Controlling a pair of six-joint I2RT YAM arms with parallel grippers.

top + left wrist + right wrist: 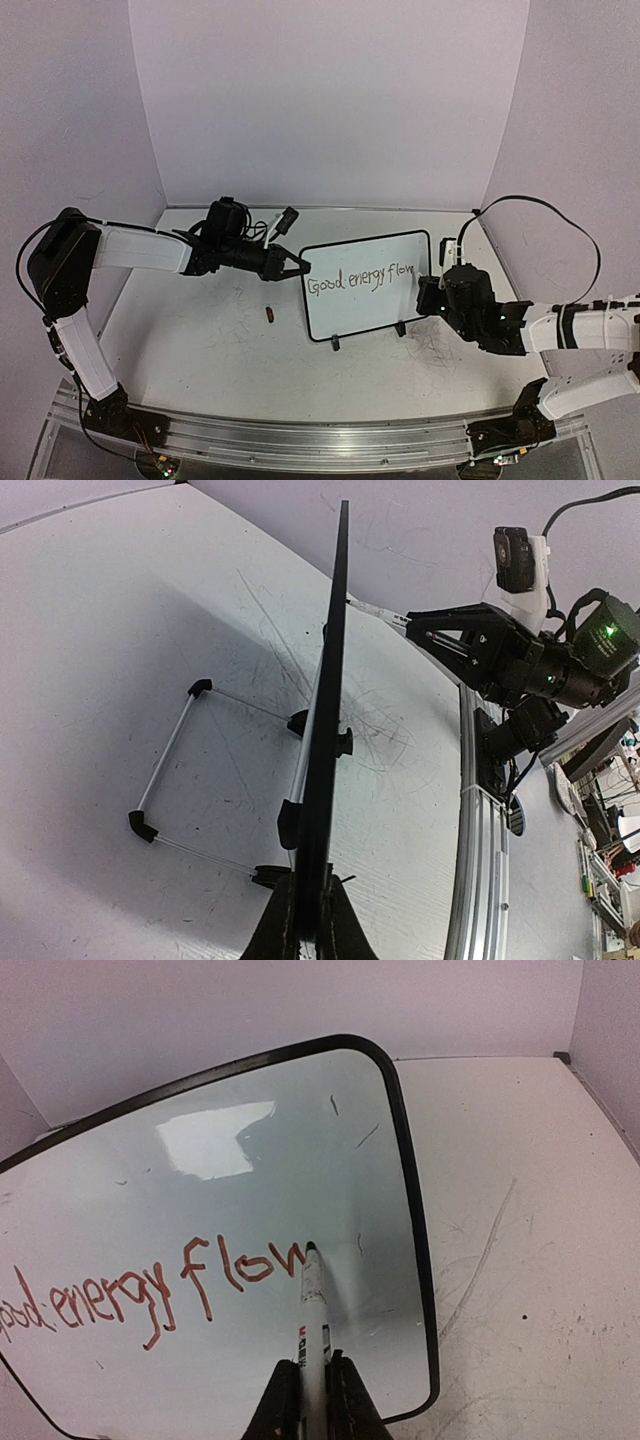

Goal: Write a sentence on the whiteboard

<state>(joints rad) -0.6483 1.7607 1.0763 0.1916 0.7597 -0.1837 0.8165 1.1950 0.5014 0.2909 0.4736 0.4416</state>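
Left arm (140,250): folded high at the left edge of the table (200,345), white forearm stretched level toward the middle.
Left gripper (298,264): black fingers pinched on the left rim of the whiteboard (365,295), one on each face.
Right arm (580,328): lying low from the right edge, wrist turned toward the board's right side.
Right gripper (312,1385): fingers clamped on a marker (314,1295), white barrel pointing forward, dark tip touching the board.
Whiteboard: propped upright right of the middle, nearer the far edge; glossy white face, thin black rim, rounded corners, black feet on thin rods.
Sentence (150,1295): reddish-brown handwriting across the board's middle, reading "Good energy flow", marker tip at the end of the "w".
Loose piece (271,314): small, dark, stubby, lying on the table just left of the board's near-left corner, apart from it.
Table: matte white, scuffed with faint grey scribbles.
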